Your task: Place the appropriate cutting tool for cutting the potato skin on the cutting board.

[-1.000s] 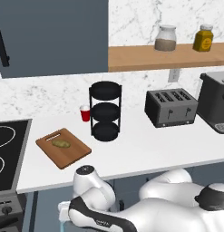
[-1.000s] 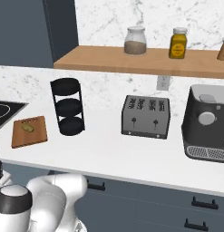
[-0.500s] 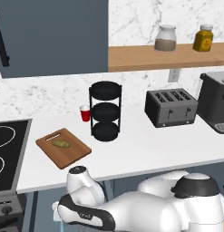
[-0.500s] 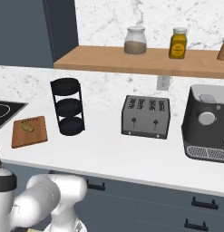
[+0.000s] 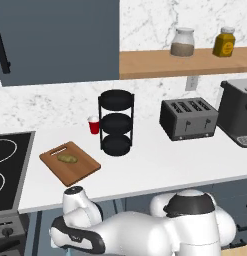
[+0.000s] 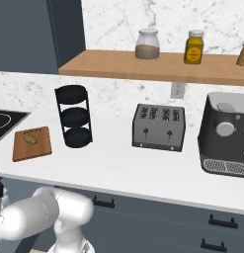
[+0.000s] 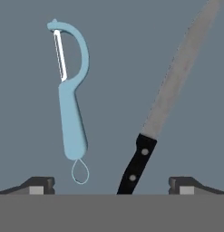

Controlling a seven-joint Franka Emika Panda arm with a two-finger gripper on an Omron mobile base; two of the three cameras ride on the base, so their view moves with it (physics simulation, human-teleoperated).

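Still, the gripper [image 7: 111,185] stands wide open, holding nothing, above a grey surface where the pale-blue peeler [image 7: 71,97] lies left and the black-handled knife [image 7: 165,108] right, just beside. Centred between them, it could seize the knife. Up on the white counter [image 5: 160,162], the cutting board [image 5: 70,163] carries the potato [image 5: 67,158].

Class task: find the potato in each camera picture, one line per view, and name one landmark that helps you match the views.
Left base view: the potato lies on the cutting board, lower left, beside the stove.
Right base view: the potato sits on the same board at the left edge.
Hand view: no potato here.
Shared landmark: the black tiered rack, just right of the board.
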